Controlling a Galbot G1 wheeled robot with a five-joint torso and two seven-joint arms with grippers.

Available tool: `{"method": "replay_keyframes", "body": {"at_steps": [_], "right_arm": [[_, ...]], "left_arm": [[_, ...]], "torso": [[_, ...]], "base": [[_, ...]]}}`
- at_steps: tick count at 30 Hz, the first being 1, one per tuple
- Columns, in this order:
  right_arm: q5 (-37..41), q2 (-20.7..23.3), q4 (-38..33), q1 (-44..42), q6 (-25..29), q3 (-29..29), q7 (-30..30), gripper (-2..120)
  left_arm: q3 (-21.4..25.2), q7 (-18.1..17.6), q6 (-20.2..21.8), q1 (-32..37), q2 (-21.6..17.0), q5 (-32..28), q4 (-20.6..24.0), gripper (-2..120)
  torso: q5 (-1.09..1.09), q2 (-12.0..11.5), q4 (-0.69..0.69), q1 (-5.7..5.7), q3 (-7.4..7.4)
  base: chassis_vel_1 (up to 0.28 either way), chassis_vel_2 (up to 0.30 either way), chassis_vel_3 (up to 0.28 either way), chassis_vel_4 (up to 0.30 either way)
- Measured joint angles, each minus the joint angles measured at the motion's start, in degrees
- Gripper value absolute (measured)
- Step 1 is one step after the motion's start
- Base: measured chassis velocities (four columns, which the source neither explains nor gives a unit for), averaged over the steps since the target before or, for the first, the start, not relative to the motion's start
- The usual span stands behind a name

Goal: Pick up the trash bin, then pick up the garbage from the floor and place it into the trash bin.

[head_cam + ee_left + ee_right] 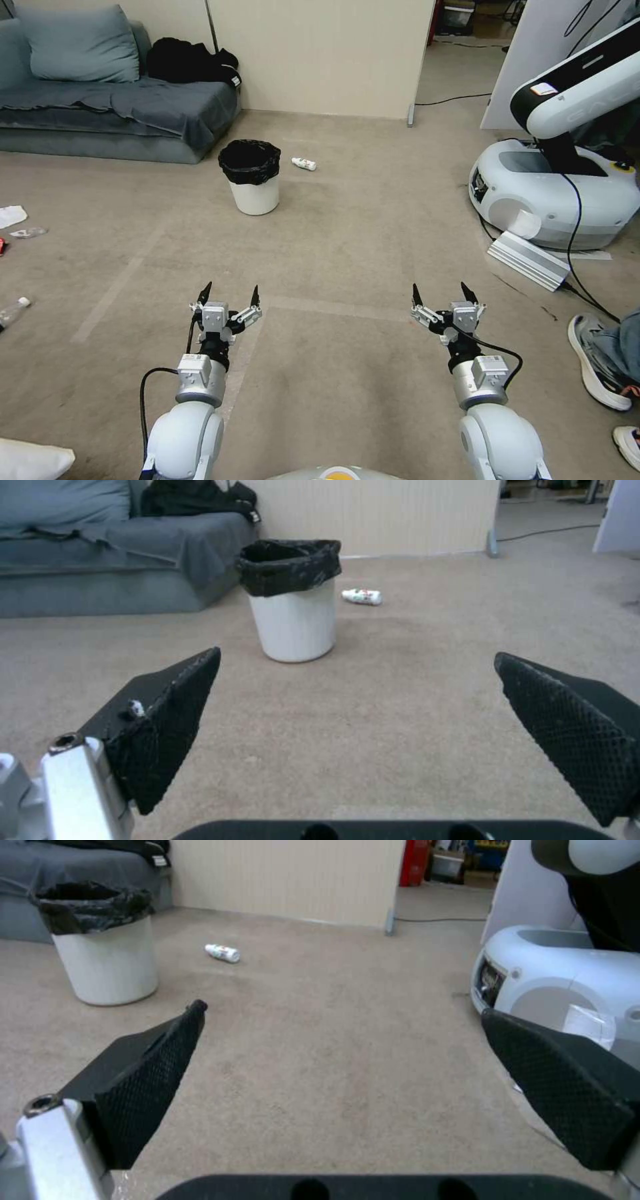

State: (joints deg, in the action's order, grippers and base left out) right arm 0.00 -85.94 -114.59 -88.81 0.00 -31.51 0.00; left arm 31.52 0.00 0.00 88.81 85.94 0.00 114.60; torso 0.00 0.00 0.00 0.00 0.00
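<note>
The trash bin [253,177] is a white bucket with a black bag over its rim, upright on the carpet floor [347,253] ahead and slightly left; it also shows in the wrist views [292,600] [103,942]. A small white bottle [304,163] [362,596] [222,953] of garbage lies just beyond it. More garbage lies at far left: white tissue [11,215], a clear wrapper [28,232] and a clear bottle [13,311]. My left gripper [229,295] [357,705] and right gripper [440,294] [340,1055] hover open and empty, well short of the bin.
A grey sofa [113,100] with black clothing stands at the back left. Another white robot base [557,187] with cables and a silver box [528,260] sits on the right. A person's shoes [600,363] are at the right edge. A beige wall [320,53] stands behind.
</note>
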Motion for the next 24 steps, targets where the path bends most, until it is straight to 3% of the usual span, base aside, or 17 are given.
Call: {"method": "replay_keyframes", "body": {"at_steps": [12, 15, 18, 19, 24], "right_arm": [[-0.46, -0.61, -2.03, -1.08, -0.31, 0.04, 0.02, 100], [-1.6, -1.91, -6.13, -3.32, -1.08, 0.15, 0.25, 100], [-3.47, -4.04, -12.82, -6.97, -2.47, 0.38, 0.7, 100], [-3.47, -4.04, -12.82, -6.97, -2.47, 0.38, 0.7, 100], [-3.29, -6.19, -19.04, -9.74, -3.34, 0.74, 0.72, 100]], "left_arm": [[0.26, -0.35, 0.95, 0.36, -0.04, 0.0, 0.9, 100], [1.5, -1.87, 4.27, 1.47, -0.47, -0.18, 4.34, 100], [3.61, -4.62, 10.51, 3.58, -1.17, -0.59, 10.53, 100], [3.61, -4.62, 10.51, 3.58, -1.17, -0.59, 10.53, 100], [6.51, -8.48, 19.28, 6.54, -2.21, -1.14, 19.27, 100]], "torso": [[-0.01, 0.0, 0.0, 0.0, 0.0], [0.01, 0.0, -0.01, 0.0, 0.0], [0.0, 0.0, 0.0, 0.0, 0.0], [0.0, 0.0, 0.0, 0.0, 0.0], [0.0, 0.01, 0.0, -0.01, 0.0]], "base": [[0.0, 0.0, 0.0, 0.0], [0.0, 0.0, 0.0, 0.0], [0.0, 0.0, 0.0, 0.0], [0.0, 0.0, 0.0, 0.0], [0.0, 0.0, 0.0, 0.0]]}}
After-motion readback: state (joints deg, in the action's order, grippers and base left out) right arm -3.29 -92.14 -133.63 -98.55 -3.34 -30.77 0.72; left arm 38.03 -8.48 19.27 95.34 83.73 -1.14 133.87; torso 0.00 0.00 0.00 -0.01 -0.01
